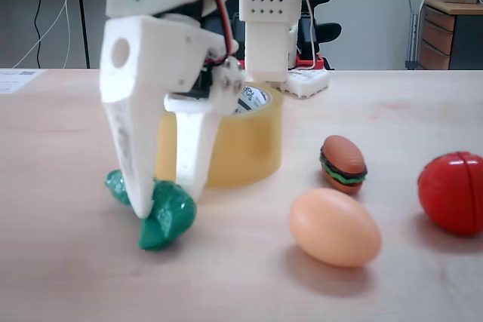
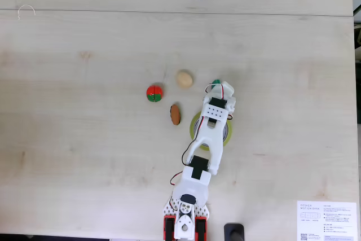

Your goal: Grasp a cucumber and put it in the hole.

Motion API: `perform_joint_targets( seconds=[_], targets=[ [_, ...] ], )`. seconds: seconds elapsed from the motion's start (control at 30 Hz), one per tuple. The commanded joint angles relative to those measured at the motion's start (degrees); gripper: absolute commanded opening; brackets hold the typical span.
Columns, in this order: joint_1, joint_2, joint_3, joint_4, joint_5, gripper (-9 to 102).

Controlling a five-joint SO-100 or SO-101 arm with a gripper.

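In a fixed view the dark-green cucumber lies on the wooden table just in front of the yellow-tan tape roll. My white gripper reaches down over the cucumber, one finger on each side of it and pressed against it, while it still rests on the table. The striped white core around the roll's hole peeks out behind the gripper. From above, the gripper covers most of the cucumber, and the arm crosses over the tape roll, hiding its hole.
A peach egg, a toy burger and a red tomato lie to the right of the cucumber. From above, the egg, tomato and burger lie left of the arm. A paper sheet lies beside the arm's base.
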Motion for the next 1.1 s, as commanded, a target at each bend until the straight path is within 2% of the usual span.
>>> perform_joint_targets(
  seconds=[0.0, 0.37, 0.67, 1.07],
  targets=[
    [0.18, 7.91, -2.29, 2.81, 1.67, 0],
    [0.09, 13.71, -2.99, 4.48, 1.93, 0],
    [0.09, 21.97, -9.14, 13.97, 6.15, 0],
    [0.18, 36.04, -5.98, 27.07, 17.14, 0]
  ],
)
